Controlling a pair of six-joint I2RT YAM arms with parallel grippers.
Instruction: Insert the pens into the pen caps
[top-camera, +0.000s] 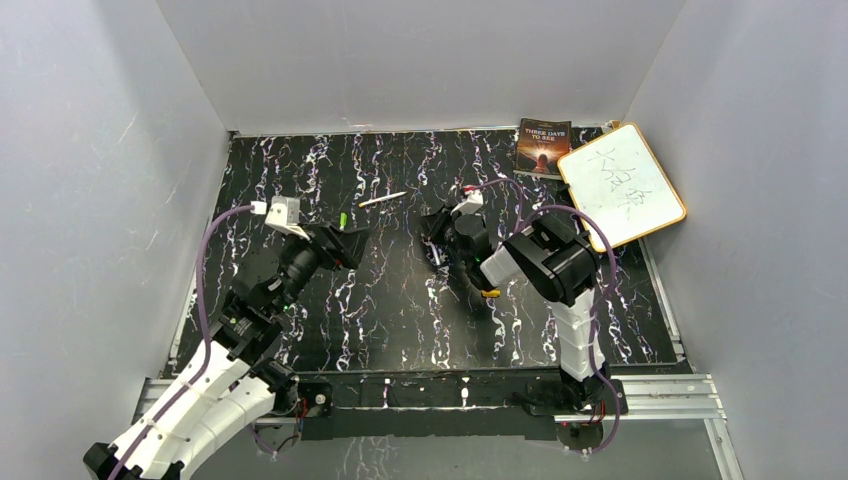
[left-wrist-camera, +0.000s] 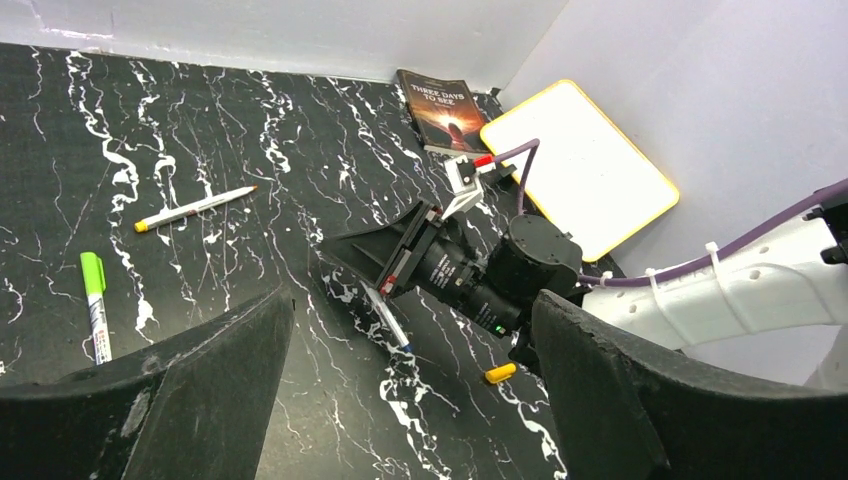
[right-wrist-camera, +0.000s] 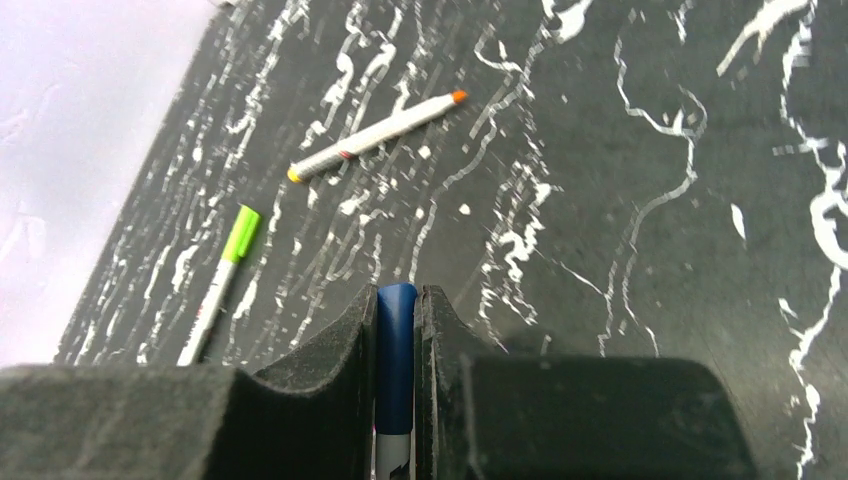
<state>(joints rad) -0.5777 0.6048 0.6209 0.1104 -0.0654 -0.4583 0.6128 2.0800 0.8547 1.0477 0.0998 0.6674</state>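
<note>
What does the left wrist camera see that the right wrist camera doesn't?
Only the left wrist view: the book, the whiteboard and a loose yellow cap.
Only the right wrist view: a close look at the right gripper shut on the blue pen, and the orange tip of the white pen.
Both: the green-ended pen and the white pen, lying on the black table.

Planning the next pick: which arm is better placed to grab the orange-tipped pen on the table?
Left. The left tool is open and empty, near the orange-tipped pen; the right tool is shut on the blue pen.
</note>
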